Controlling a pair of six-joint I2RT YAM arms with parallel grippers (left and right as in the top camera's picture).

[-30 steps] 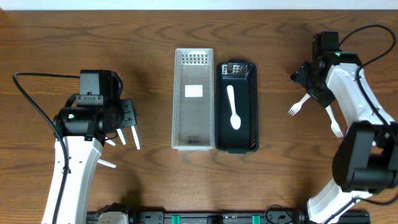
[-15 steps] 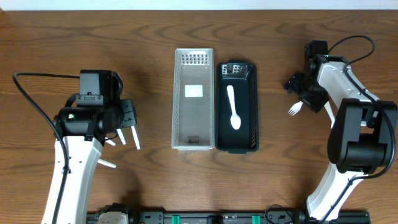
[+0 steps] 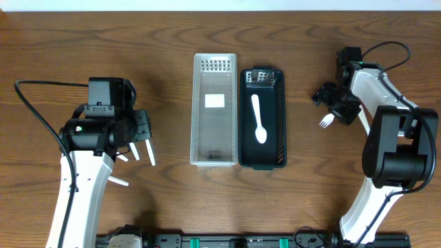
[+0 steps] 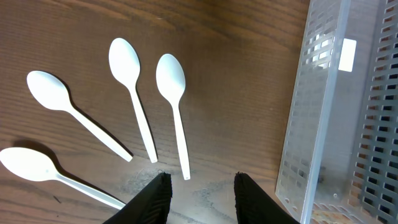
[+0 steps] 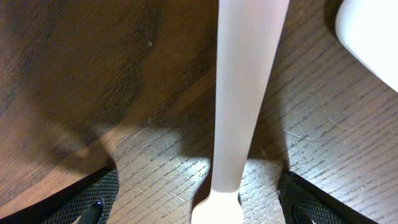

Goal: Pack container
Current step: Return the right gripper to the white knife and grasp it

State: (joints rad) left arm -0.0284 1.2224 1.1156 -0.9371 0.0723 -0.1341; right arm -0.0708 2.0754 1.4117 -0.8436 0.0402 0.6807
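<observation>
Pictured at the middle of the counter [image 3: 165, 41]: black container [image 3: 242, 138] with one white spoon [image 3: 259, 118] lying inside, clear perforated bin [image 3: 214, 138] just beside it. At far right, right fingers [image 5: 87, 199] spread wide either side of the handle of a white fork [image 5: 245, 93] lying flat on the wood, gripping nothing. At left, left fingers [image 4: 155, 199] partly parted and empty, hanging above bare wood near four loose white spoons [image 4: 134, 93], none of them touched.
</observation>
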